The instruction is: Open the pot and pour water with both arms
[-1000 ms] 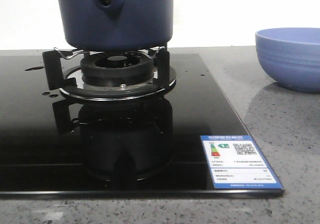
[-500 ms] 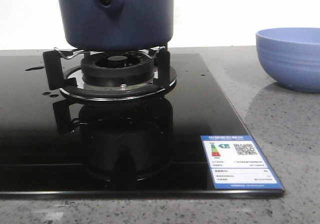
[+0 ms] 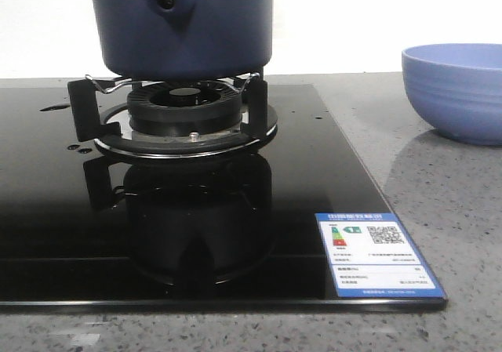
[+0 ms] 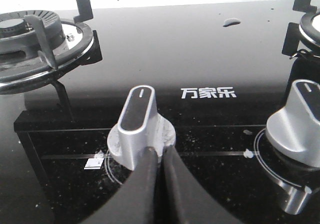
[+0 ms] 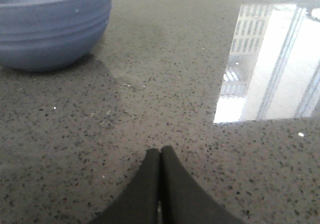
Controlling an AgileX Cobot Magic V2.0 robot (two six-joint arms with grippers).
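Note:
The dark navy-blue pot point(image 3: 184, 30) stands on the burner grate point(image 3: 180, 109) of the black glass hob in the front view. Its stubby handle socket with a round hole faces the camera; its top is cut off by the frame. Neither gripper shows in the front view. My left gripper point(image 4: 159, 151) is shut and empty, its tips just in front of a silver hob knob point(image 4: 137, 121). My right gripper point(image 5: 160, 151) is shut and empty over the grey speckled counter, apart from the periwinkle bowl point(image 5: 50, 24).
The periwinkle ribbed bowl point(image 3: 455, 89) stands on the grey counter to the right of the hob. A second silver knob point(image 4: 297, 121) and another burner point(image 4: 37, 49) show in the left wrist view. A blue energy label point(image 3: 376, 252) sits on the hob's front right corner.

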